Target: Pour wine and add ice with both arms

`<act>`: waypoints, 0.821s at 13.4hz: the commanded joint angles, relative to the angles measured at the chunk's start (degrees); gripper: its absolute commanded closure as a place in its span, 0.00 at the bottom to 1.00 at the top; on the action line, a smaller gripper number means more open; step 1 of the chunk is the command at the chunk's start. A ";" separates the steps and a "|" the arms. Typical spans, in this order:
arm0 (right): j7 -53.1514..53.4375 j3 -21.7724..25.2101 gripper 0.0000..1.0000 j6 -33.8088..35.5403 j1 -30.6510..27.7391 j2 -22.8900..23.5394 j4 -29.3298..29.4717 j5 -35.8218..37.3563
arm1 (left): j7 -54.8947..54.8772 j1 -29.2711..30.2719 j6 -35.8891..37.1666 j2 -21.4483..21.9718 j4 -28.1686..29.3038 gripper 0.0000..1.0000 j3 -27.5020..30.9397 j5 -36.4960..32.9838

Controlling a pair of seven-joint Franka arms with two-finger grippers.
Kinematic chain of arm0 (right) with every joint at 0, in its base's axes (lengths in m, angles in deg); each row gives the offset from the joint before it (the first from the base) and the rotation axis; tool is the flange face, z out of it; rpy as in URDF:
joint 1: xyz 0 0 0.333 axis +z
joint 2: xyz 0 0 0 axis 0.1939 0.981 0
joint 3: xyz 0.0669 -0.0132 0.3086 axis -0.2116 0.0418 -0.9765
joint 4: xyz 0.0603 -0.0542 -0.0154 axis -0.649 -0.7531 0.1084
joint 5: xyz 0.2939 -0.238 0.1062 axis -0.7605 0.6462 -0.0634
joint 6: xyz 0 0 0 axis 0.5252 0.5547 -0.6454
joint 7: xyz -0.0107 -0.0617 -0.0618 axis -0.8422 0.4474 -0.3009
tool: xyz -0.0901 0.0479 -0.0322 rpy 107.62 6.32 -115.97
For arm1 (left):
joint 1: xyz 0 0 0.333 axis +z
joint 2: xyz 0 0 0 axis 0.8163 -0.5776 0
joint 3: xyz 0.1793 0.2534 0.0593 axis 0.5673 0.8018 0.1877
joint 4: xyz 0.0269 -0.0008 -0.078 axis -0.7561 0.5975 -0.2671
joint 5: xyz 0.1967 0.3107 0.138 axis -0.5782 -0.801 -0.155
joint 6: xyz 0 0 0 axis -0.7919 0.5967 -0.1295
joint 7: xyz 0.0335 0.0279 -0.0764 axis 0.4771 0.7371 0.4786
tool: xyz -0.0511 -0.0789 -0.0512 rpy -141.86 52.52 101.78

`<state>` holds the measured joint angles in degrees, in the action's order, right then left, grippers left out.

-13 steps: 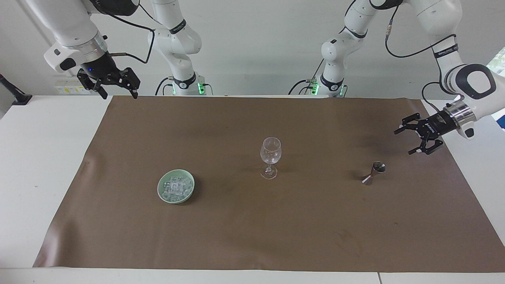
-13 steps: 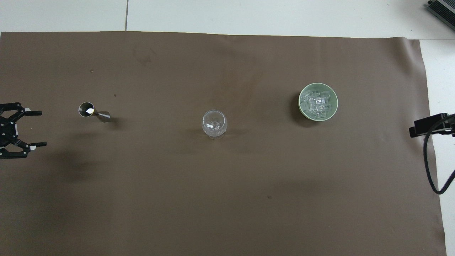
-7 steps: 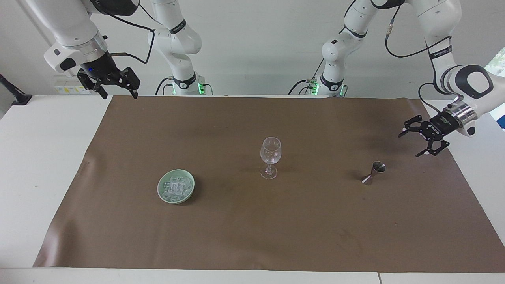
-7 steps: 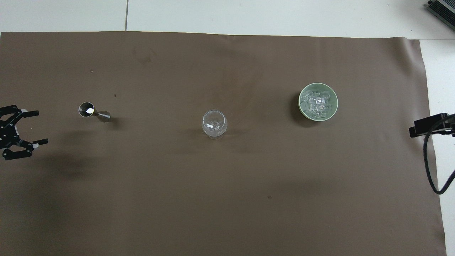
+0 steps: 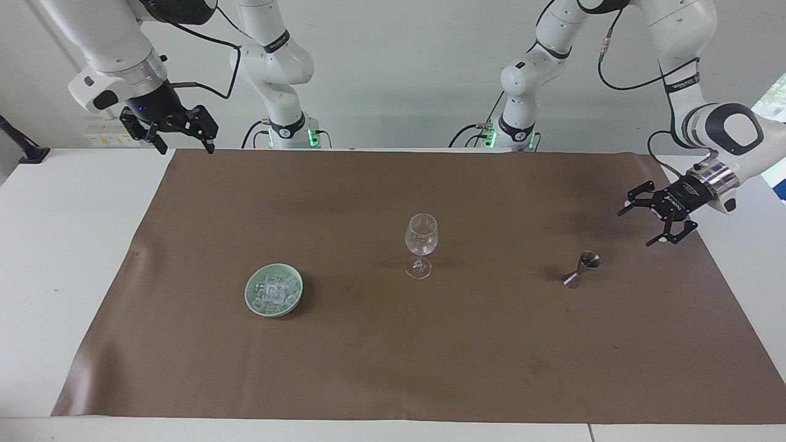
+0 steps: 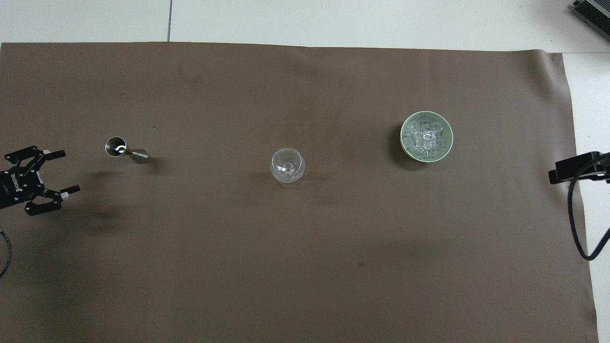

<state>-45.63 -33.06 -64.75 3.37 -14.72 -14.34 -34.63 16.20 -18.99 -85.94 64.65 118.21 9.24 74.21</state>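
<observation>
- The brown mat [image 5: 393, 344] covers most of the table and carries all 3 task things in 1 row: the jigger toward the left arm's end, the wine glass in the middle, the green dish toward the right arm's end.
- The right arm [image 5: 104, 43] waits high over the mat's edge at its own end. The right gripper [image 5: 178, 132] has its fingers spread wide and holds nothing. It is well apart from the dish.
- The left arm [image 5: 718, 123] reaches in low over the mat edge at its end. The left gripper [image 5: 654, 224] is fully spread, with empty space between the fingertips. In the overhead view the left gripper [image 6: 59, 171] points toward about 3 o'clock.
- The green dish [image 5: 252, 288] holds the ice [image 5: 274, 290], a heap of clear cubes. In the overhead view the ice [image 6: 425, 138] is at about 2 o'clock from the glass.
- The wine glass [image 5: 420, 242] stands upright and looks empty.
- The jigger [image 5: 580, 270] stands on the mat with its long axis vertical, its open cup up. In the overhead view the jigger [image 6: 125, 150] lies at about 2 o'clock from the left fingertips, near but not touching.
- My judgement: the left arm is much the nearer one to the jigger, so the next move is a short advance toward 2 o'clock so that the 2 fingers come on both sides of its narrow waist.
</observation>
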 commanded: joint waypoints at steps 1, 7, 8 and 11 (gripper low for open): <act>-0.69 -0.18 0.00 0.30 -0.36 -0.55 -0.23 -0.22 | -3.61 -0.12 0.87 -1.72 0.39 0.00 -0.41 3.72; -0.69 -0.18 0.00 0.30 -0.36 -0.64 -0.23 -0.22 | -11.41 -4.78 -3.26 -5.84 1.98 0.00 -0.41 12.50; -0.61 -0.18 0.00 0.39 -0.36 -0.64 -0.23 -0.22 | -12.04 -5.23 -3.52 -6.11 1.98 0.00 -0.41 12.87; -0.69 -0.18 0.00 0.39 -0.36 -0.64 -0.23 -0.22 | -12.14 -8.38 -5.72 -6.91 1.63 0.00 -0.41 16.73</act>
<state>-45.63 -33.06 -64.75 3.37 -14.72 -14.34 -34.63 5.12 -25.07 -89.68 57.89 119.77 8.33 88.39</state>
